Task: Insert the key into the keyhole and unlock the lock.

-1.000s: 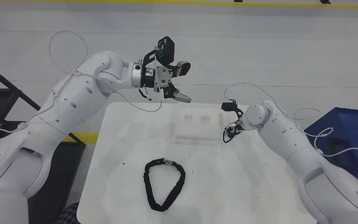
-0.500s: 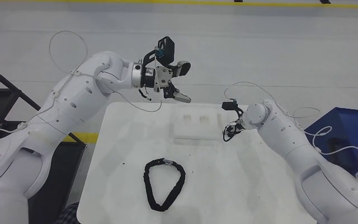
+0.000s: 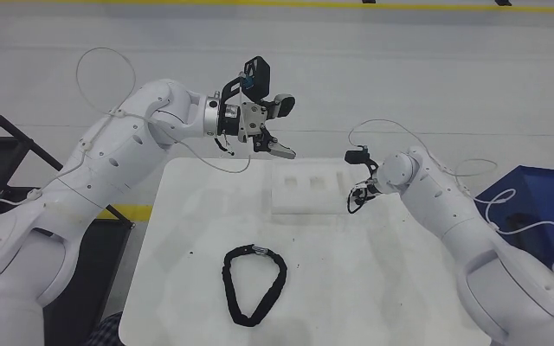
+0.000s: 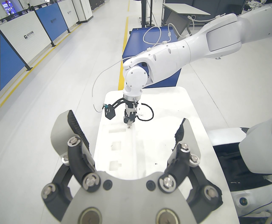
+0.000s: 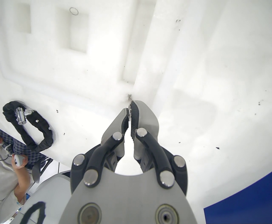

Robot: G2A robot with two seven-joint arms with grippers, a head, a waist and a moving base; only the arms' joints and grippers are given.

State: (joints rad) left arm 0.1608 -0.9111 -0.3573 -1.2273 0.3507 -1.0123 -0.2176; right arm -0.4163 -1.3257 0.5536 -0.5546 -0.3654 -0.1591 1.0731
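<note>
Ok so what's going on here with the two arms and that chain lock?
The right gripper is shut on what looks like the small key, tips down at the edge of the white foam tray. The left gripper hangs open above the far edge of the table, holding nothing. The black chain lock lies untouched on the table; the key is not yet in it.

We look out over a pale grey, smooth floor that spreads all around a white table. A yellow line runs along the floor into the hall, and beside it we see a row of blue and white partition panels on dark feet. Just behind the table stands a blue cabinet, and farther back a grey desk. The light is bright and even.
</note>
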